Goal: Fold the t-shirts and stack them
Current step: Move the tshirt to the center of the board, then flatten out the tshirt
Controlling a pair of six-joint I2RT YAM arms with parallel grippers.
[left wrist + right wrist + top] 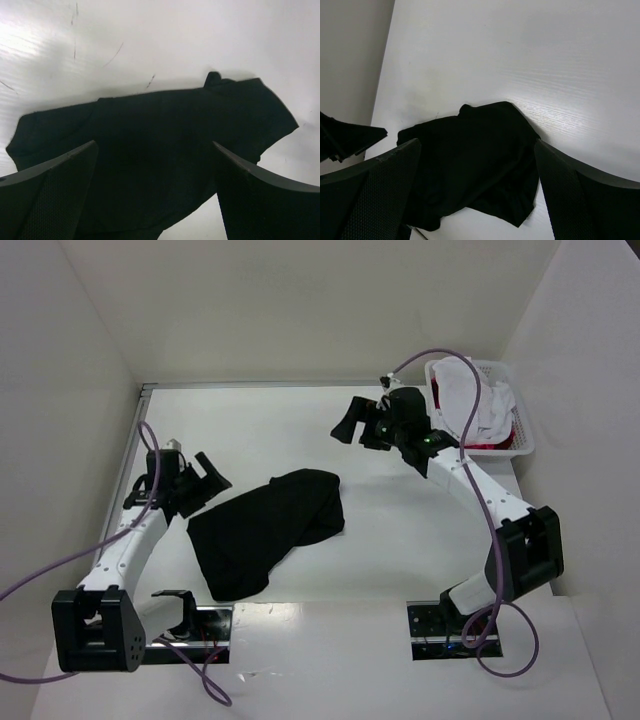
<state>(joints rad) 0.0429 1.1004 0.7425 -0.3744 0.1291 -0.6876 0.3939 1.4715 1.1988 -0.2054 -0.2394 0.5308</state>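
Observation:
A plain black t-shirt (pixel 265 530) lies crumpled on the white table between the two arms. My left gripper (pixel 207 478) hangs open just off the shirt's left edge, holding nothing. In the left wrist view the black t-shirt (pixel 160 140) spreads below the open left gripper (pixel 155 143). My right gripper (pixel 348 420) hovers open above the table, up and to the right of the shirt. The right wrist view shows the black t-shirt (pixel 470 170) well below the empty right gripper (pixel 477 142). A white t-shirt (pixel 478 400) and a bit of a red one (pixel 487 447) sit in the basket.
A white plastic lattice basket (pixel 522 430) stands at the back right corner of the table. White walls close in the table on the left, back and right. The left gripper's tip (pixel 350 137) shows at the left edge of the right wrist view.

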